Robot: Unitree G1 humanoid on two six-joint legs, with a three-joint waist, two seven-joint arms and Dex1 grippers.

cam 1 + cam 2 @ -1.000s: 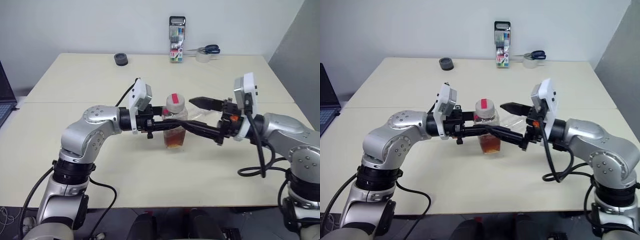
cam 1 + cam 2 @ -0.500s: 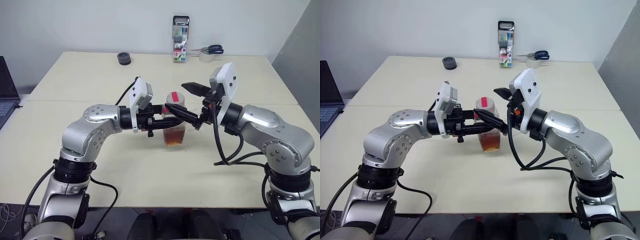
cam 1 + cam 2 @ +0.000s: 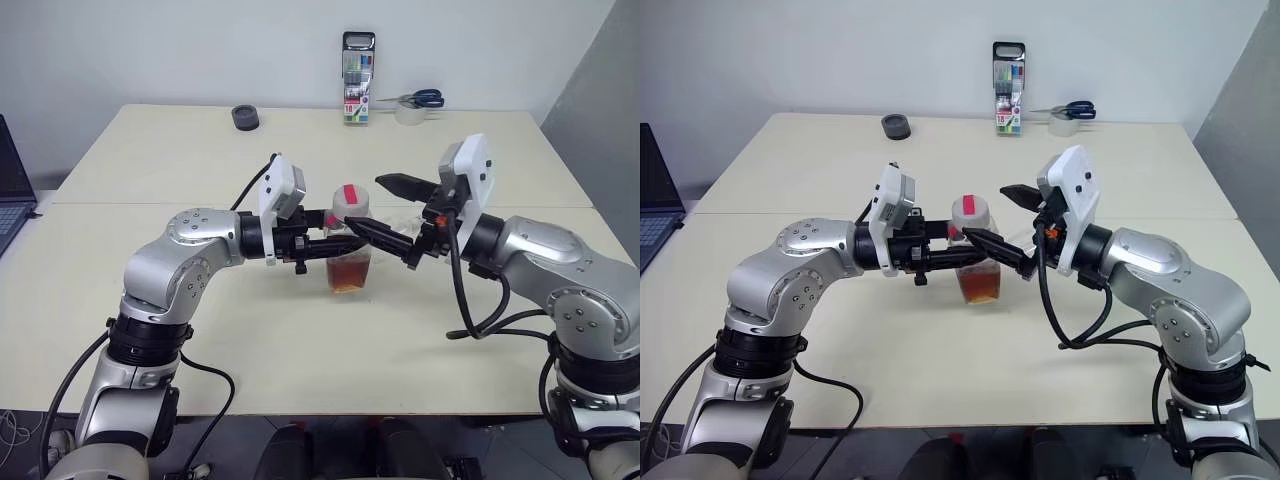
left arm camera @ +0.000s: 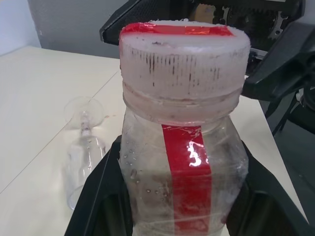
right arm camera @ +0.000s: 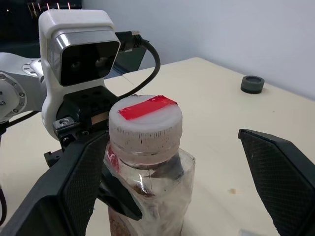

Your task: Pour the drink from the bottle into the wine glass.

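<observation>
The bottle [image 3: 350, 245] stands upright at the middle of the table, its red-topped cap [image 5: 145, 125] on. The tea-coloured drink [image 3: 348, 273] fills its lower part. My left gripper [image 3: 335, 238] comes in from the left and is shut on the bottle's body; its black fingers [image 4: 98, 196] hug both sides. My right gripper [image 3: 364, 203] comes in from the right and is open, one finger on each side of the cap, apart from it. The wine glass [image 4: 83, 147] lies on its side on the table behind the bottle.
Along the table's far edge [image 3: 300, 108] are a marker case [image 3: 356, 78], scissors [image 3: 415, 98], a tape roll [image 3: 405, 113] and a small black round object [image 3: 243, 118]. A laptop [image 3: 8, 190] sits at the left edge.
My right gripper has rolled a little and its open fingers have shifted a little sideways. The left gripper and the bottle have kept still.
</observation>
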